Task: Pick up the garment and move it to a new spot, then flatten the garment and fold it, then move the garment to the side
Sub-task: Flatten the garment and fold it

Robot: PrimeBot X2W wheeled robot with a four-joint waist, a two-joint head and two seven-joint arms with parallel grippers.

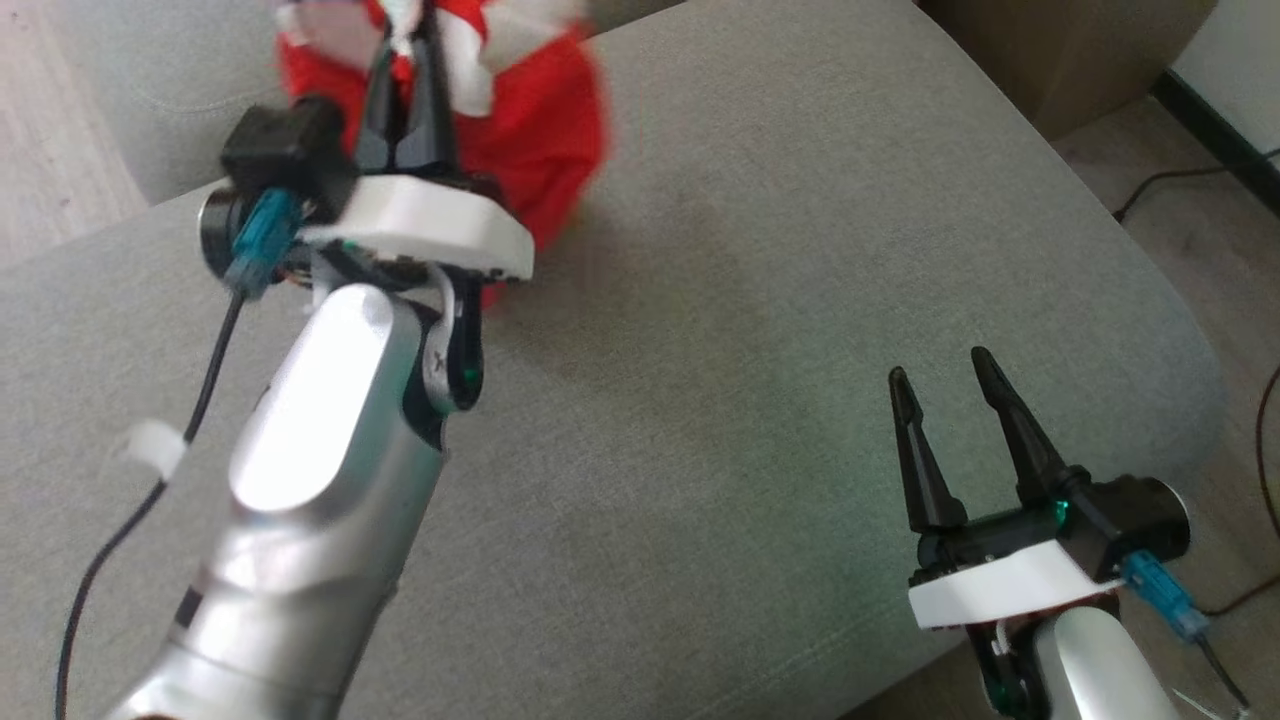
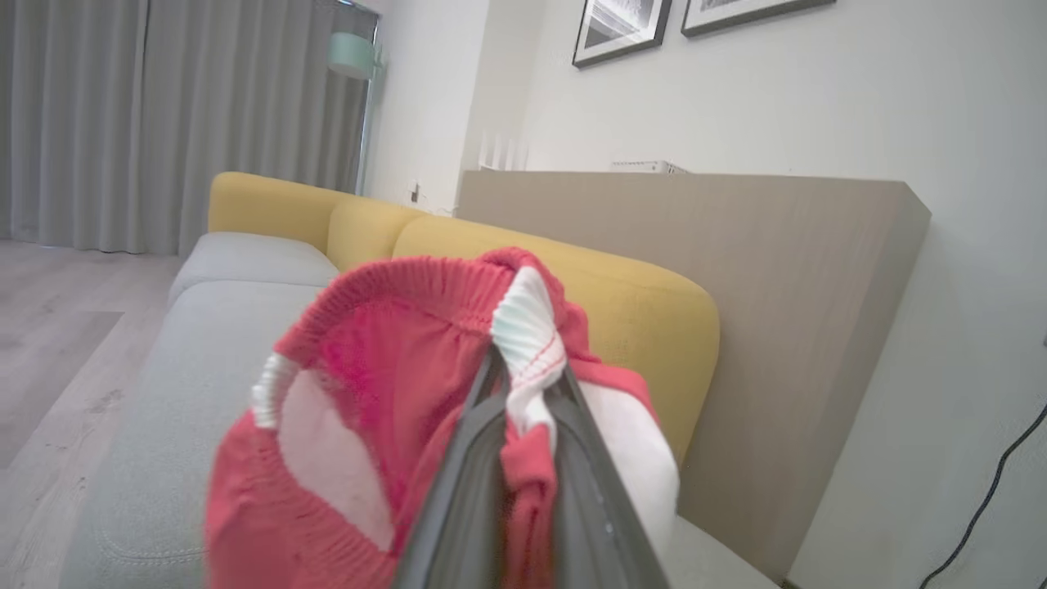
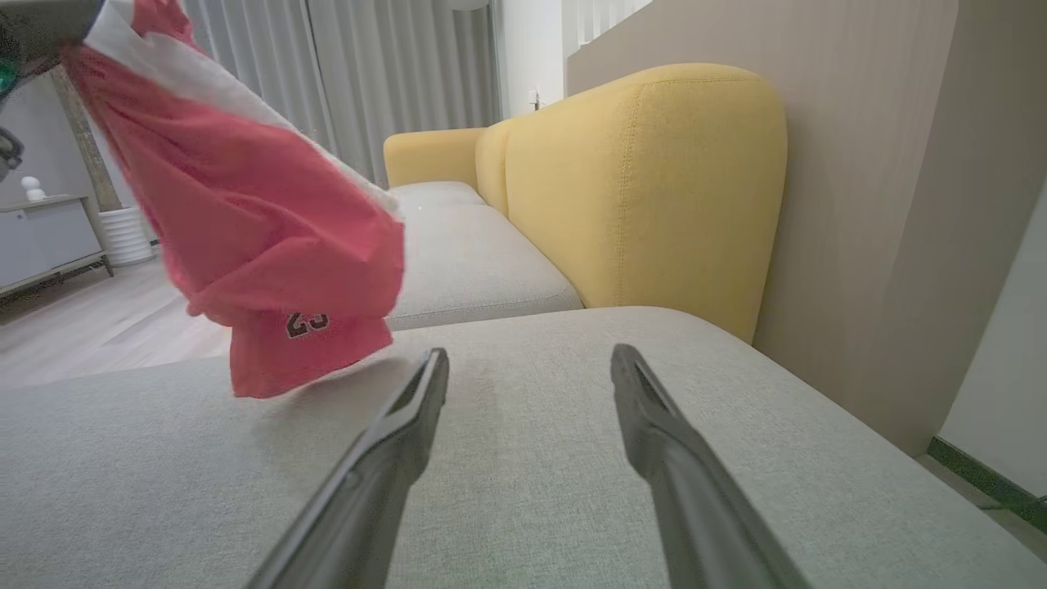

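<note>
Red garment (image 1: pixel 540 130): shorts-like, white trim, ribbed edge; pinched in the left gripper (image 1: pixel 408 60) and hanging from it over the far left part of the grey cushion (image 1: pixel 700 400); blurred in head view.
Garment from right wrist: (image 3: pixel 262 221) dangles in the air, dark number near the bottom hem, hem just above the cushion; contact cannot be told.
Left gripper close-up: (image 2: pixel 527 384) fingers together, clamped on a fold of white-and-red trim (image 2: pixel 523 335).
Right gripper: (image 1: pixel 940 365) fingers apart, holding nothing, low over the near right of the cushion, well apart from the garment; also seen (image 3: pixel 530 353).
Yellow backrest (image 3: pixel 654 180): behind the cushion.
Wood panel (image 2: pixel 736 286): behind the backrest, against the wall.
Grey curtains (image 2: pixel 164 114): far side of the room.
</note>
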